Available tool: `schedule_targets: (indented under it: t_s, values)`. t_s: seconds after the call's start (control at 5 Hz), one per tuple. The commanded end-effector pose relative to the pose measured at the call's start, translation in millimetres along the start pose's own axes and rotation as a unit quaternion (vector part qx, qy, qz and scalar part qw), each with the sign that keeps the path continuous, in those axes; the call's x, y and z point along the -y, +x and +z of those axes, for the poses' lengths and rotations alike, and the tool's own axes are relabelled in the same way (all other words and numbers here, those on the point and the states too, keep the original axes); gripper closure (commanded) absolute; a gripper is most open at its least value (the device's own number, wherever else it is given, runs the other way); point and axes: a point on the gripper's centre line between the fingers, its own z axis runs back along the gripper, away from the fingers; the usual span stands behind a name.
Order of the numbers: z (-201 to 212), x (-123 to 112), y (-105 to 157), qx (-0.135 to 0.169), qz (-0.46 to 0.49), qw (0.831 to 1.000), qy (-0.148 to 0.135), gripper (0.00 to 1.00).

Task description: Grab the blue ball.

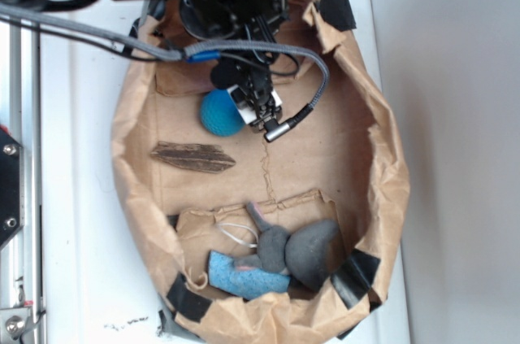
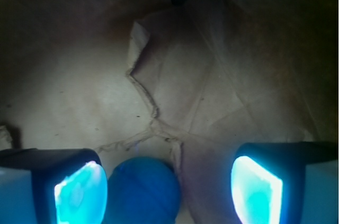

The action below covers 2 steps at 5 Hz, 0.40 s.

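Observation:
The blue ball (image 1: 219, 114) is a small teal-blue dimpled sphere lying on the brown paper floor of a flattened paper bag (image 1: 341, 157), in its upper left part. My gripper (image 1: 262, 116) hangs right beside it, touching or nearly touching its right side. In the wrist view the ball (image 2: 142, 189) sits between the jaws, close against the left finger (image 2: 79, 192), with a wide gap to the right finger (image 2: 257, 189). The gripper (image 2: 168, 192) is open and holds nothing.
A dark strip of bark-like wood (image 1: 193, 157) lies left of centre. A grey stuffed toy (image 1: 296, 250) and a flat light-blue cloth piece (image 1: 244, 277) lie at the bag's near end. The bag's crumpled walls rise all around. A grey cable (image 1: 317, 92) loops beside the gripper.

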Motion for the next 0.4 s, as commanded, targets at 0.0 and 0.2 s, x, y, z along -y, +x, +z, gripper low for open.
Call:
schedule_targets:
  t_s: [0.0, 0.2]
  values:
    - [-11.0, 25.2, -5.2, 0.054, -0.045, 0.997, 0.025, 0.00]
    - [-11.3, 23.9, -10.6, 0.046, -0.056, 0.997, 0.020, 0.00]
